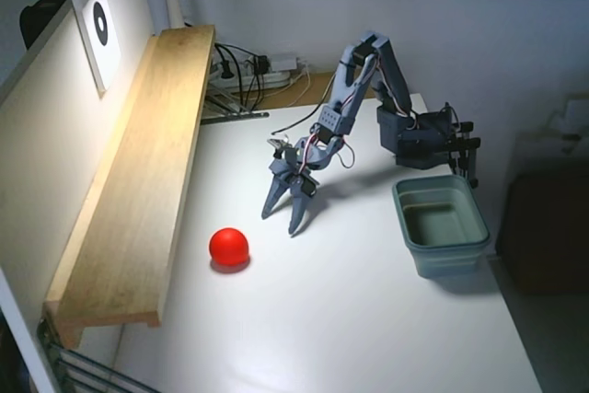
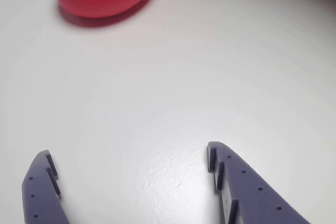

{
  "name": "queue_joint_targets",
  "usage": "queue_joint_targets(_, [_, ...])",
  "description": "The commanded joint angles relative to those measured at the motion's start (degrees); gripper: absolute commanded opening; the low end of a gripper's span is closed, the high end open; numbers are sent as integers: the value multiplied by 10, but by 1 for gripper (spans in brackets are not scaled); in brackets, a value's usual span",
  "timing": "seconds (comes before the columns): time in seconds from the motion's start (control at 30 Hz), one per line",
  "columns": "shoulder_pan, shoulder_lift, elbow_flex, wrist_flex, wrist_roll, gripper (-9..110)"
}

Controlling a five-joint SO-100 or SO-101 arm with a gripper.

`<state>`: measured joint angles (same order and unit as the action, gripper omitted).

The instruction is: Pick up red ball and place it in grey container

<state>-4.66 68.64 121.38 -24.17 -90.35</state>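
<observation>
your white table is smooth, so the red ball, lying well apart from the grey container, may roll if a finger knocks it. the gripper, fingers spread and empty, hangs between them, nearer the ball.

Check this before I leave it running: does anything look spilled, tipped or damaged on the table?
Nothing stands out. The red ball sits whole on the white table, the grey container stands upright and empty, and the hand hangs open, apart from the ball.
</observation>
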Motion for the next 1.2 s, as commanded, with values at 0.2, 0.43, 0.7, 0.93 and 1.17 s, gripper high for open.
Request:
queue_joint_targets(0.2, [-12,-63,-149,44,4,38])
queue_joint_targets(0.43, [-12,-131,-264,91,4,38])
queue_joint_targets(0.7, [-12,-210,-405,154,4,38])
queue_joint_targets(0.93, [-45,-234,-450,174,4,38])
queue_joint_targets(1.17, [-46,-279,-532,212,4,38])
